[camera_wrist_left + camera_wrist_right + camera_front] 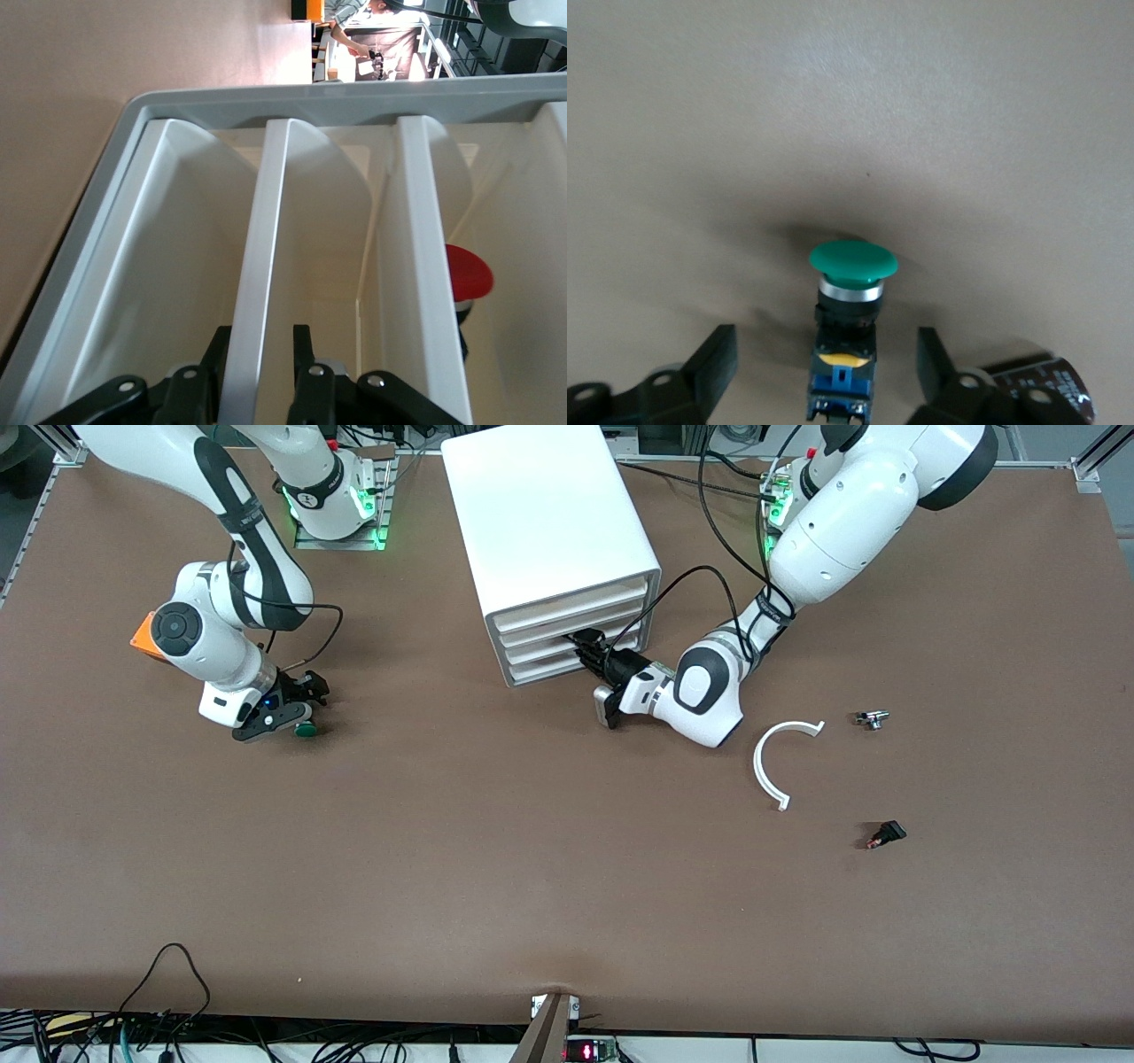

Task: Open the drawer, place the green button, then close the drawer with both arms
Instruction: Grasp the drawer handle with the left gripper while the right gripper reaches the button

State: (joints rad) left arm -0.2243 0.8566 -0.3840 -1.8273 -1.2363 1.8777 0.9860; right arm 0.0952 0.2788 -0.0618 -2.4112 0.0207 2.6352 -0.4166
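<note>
A brown matte table (549, 850) fills the scene, with cables along its near edge and metal framing at its corners; a white drawer cabinet (545, 531) stands on it between the two arm bases, its drawer fronts facing the front camera; toward the left arm's end lie a white curved piece (769, 766), a small metal part (873, 718) and a small black part (886, 834).

The button (852, 310) has a round green mushroom cap, a silver collar and a dark body with yellow and blue marks; it lies on the table toward the right arm's end, an orange box (146, 640) partly hidden by that arm.

The right gripper (824, 372) sits low at the table, fingers spread either side of the button's body, not touching it.

The left gripper (261, 372) is at the drawer fronts, fingers set narrowly either side of a white drawer lip (257, 283); contact cannot be confirmed; a red cap (468, 274) shows in a neighbouring drawer.
</note>
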